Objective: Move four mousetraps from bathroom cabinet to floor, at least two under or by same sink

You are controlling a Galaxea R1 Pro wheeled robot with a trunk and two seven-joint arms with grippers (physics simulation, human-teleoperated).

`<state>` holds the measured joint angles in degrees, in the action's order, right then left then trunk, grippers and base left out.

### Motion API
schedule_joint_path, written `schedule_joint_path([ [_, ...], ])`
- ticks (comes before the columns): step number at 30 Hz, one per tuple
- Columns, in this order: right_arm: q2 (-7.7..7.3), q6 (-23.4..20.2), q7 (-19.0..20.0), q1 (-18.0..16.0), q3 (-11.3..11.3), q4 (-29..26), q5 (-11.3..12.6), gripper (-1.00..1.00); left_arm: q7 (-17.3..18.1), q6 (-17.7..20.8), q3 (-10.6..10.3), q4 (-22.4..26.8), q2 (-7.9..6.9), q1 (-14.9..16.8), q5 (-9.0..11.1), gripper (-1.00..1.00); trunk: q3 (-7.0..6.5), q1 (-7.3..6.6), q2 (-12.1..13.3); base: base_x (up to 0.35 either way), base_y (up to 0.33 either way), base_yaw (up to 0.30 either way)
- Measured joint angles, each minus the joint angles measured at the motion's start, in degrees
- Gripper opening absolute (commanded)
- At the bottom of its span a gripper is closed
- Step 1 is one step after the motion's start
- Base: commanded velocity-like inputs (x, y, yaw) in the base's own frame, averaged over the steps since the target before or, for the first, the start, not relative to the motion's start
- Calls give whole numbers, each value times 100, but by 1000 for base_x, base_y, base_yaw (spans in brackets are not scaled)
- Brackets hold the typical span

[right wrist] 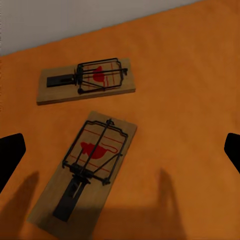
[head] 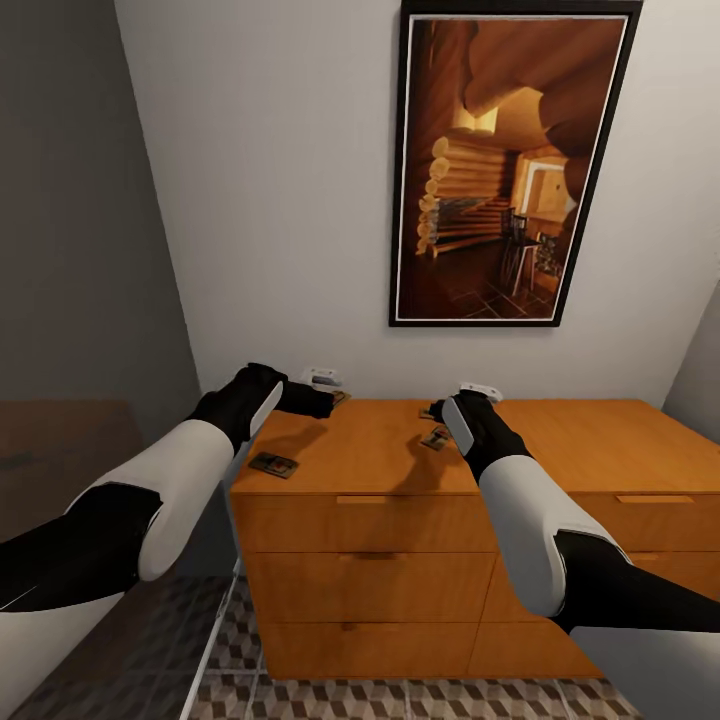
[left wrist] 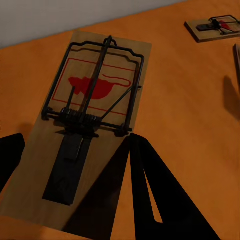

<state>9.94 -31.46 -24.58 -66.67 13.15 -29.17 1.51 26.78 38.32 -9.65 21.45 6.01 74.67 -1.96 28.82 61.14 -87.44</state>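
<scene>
At the bottom of the head view a strip of the patterned bathroom floor (head: 300,700) shows in front of the cabinet (head: 400,560), and all four mousetraps lie on the cabinet's orange-brown top, so the step in hand looks like the first pick-up, with nothing yet moved down. Nearest the front left corner lies one mousetrap (head: 273,464), apart from both arms. Behind it, close to the wall, the left tool (head: 328,398) reaches over the back-left mousetrap (left wrist: 82,127); in the left wrist view its dark fingers (left wrist: 165,200) stand apart, one on each side of the board, and one seems to lie against or just over the board's near edge, though contact cannot be confirmed. It holds nothing. Further right, the right tool (head: 440,412) hovers above a pair of traps lying near each other: the nearer mousetrap (right wrist: 85,172) sits between its widely spread fingertips (right wrist: 10,155), and the farther mousetrap (right wrist: 86,80) lies just beyond, toward the wall. This tool is also empty and clear of the wood. The next move probably calls for each tool to sink until its fingers straddle the thin board, then close across its narrow width. The boards are flat and low, so the fingertips must reach almost to the cabinet top without pressing the wire spring bar.
</scene>
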Motion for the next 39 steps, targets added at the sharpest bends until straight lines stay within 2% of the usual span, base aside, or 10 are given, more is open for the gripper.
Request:
schedule_joint_path([
  [14,0,7,1,0,0,27,1,100,21,1,1,-1,1,0,-8,-100,0,0,0,0,203,0],
  [26,0,17,5,0,0,41,5,100,4,0,0,4,0,0,-8,-100,-3,0,0,0,21,-8],
  [39,0,9,-9,0,6,42,-7,100,0,-1,0,2,0,0,-6,-100,-63,0,0,0,1,-156],
])
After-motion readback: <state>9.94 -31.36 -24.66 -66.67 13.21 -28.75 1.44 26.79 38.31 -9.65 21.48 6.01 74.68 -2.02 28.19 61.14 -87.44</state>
